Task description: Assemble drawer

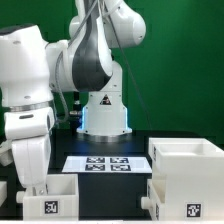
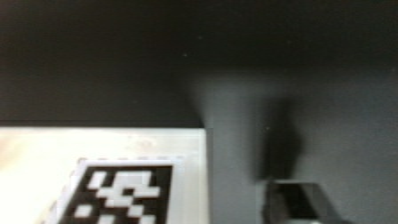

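Observation:
My gripper [image 1: 36, 178] hangs at the exterior view's lower left, right over a small white tray [image 1: 52, 198] with a tag on its front wall. In the wrist view one dark fingertip [image 2: 294, 200] shows well off centre over the dark table. The tray's white tagged wall [image 2: 125, 190] lies beside it, and the other finger is hidden. The jaws stand apart and hold nothing. The large white housing [image 1: 188, 160] stands at the lower right. A second white tagged tray [image 1: 165, 198] sits in its lower part, at its left side.
The marker board [image 1: 100, 163] lies flat on the black table between the left tray and the housing. The arm's base [image 1: 102, 112] stands behind it. A green backdrop closes the back.

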### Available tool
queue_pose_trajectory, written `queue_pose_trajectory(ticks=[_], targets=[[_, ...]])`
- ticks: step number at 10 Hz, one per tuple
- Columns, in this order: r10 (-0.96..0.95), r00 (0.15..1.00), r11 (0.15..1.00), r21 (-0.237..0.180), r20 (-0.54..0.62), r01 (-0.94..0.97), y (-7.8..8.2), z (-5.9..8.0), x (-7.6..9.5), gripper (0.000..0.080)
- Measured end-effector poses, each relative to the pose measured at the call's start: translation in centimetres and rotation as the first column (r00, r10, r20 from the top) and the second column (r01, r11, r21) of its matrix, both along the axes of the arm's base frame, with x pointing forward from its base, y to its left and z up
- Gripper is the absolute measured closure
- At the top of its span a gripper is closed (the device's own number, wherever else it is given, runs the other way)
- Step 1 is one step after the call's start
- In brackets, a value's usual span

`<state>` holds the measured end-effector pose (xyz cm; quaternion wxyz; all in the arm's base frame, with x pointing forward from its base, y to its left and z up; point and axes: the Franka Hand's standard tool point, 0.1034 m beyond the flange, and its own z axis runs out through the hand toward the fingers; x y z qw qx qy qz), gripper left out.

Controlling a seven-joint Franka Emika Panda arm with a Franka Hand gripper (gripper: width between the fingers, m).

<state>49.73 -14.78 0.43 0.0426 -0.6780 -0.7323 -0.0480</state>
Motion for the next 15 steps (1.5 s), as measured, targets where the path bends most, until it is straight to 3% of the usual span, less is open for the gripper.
queue_pose_trajectory(ticks=[1, 2, 3, 5, 7, 9, 13, 15], targets=[[-0.001, 1.000, 1.000, 0.000, 0.000, 0.001, 0.0, 0.0, 0.0, 0.0650], [-0.002, 1.000, 1.000, 0.000, 0.000, 0.002, 0.0, 0.0, 0.0, 0.0761], [-0.025, 1.000, 1.000, 0.000, -0.002, 0.025, 0.5, 0.2, 0.0, 0.0762], [-0.059, 0.998, 0.998, -0.009, 0.005, 0.059, 3.6, 2.0, 0.5, 0.0762], [-0.099, 0.994, 0.994, -0.048, 0.038, 0.101, 8.2, 5.2, 3.0, 0.0762], [-0.039, 0.996, 0.996, -0.072, 0.077, 0.045, 11.0, 6.3, 5.6, 0.0761], [-0.042, 0.996, 0.996, -0.072, 0.080, 0.048, 11.0, 6.0, 5.6, 0.0761], [-0.090, 0.993, 0.993, -0.075, 0.079, 0.096, 12.4, 6.2, 5.7, 0.0761]])
